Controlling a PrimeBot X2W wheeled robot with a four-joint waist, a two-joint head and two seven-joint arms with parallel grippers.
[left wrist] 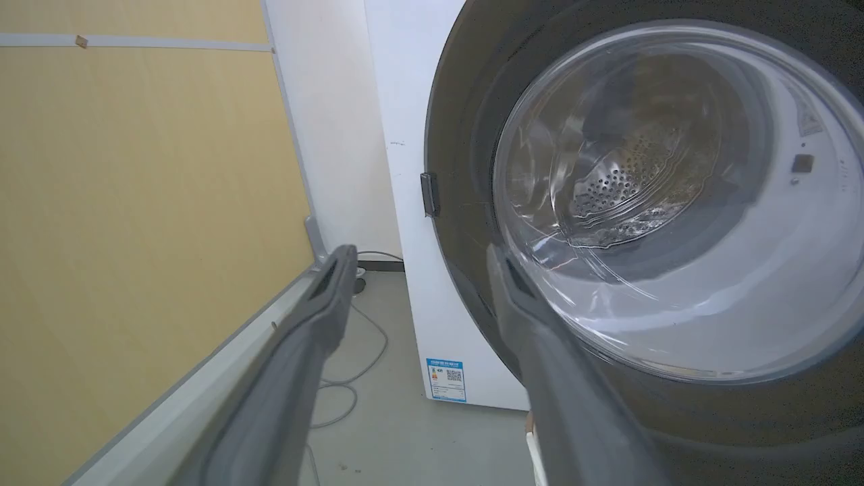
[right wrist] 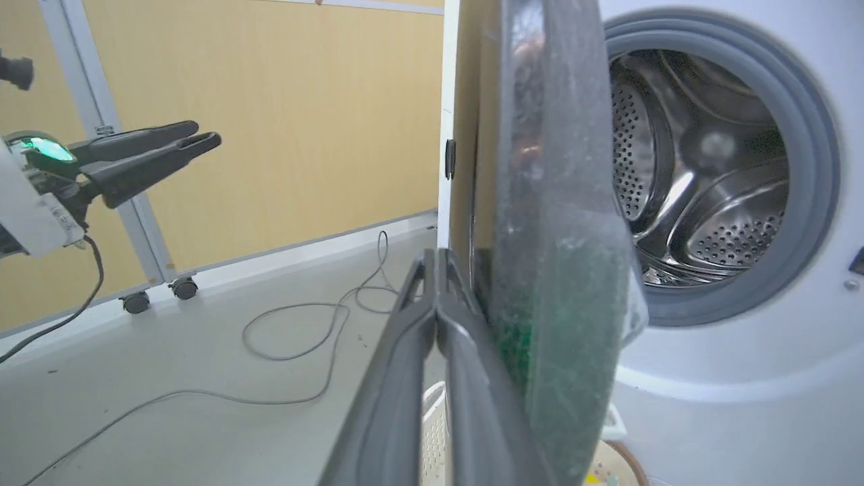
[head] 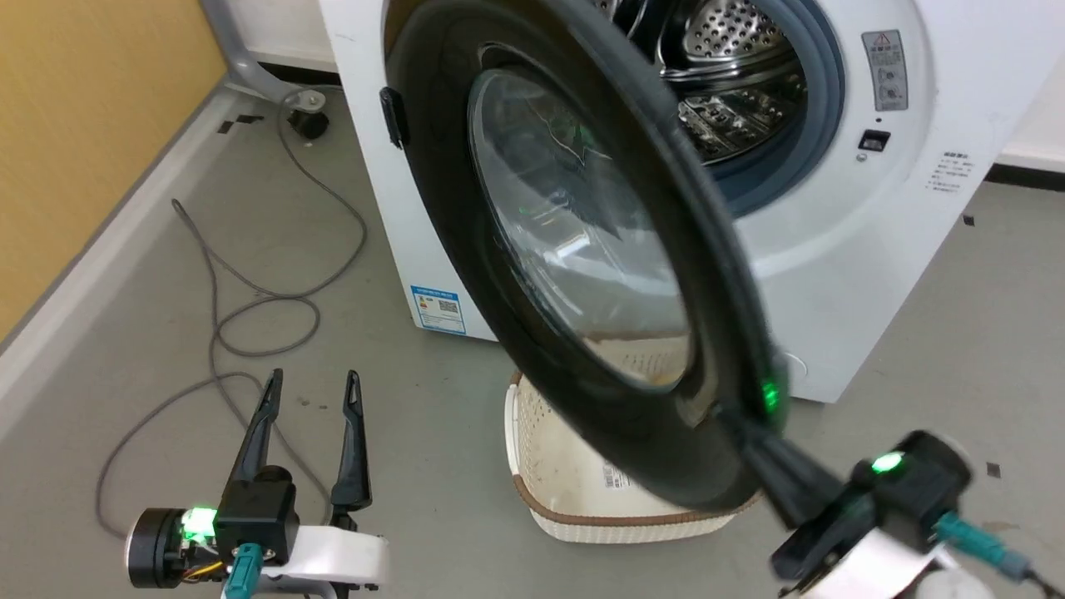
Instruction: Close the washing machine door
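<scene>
The right hand [right wrist: 434, 266], fingers pinched together on nothing, lies against the outer face of the half-open door [head: 574, 241] near its free edge, with the washing machine [head: 832, 274] beyond it, while the left hand [head: 314, 378] hangs spread, well apart.

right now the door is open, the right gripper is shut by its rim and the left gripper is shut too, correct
No: the left gripper is open, spread wide with nothing held, as the head view shows. The washing machine door is open and the right gripper is shut by its rim.
</scene>
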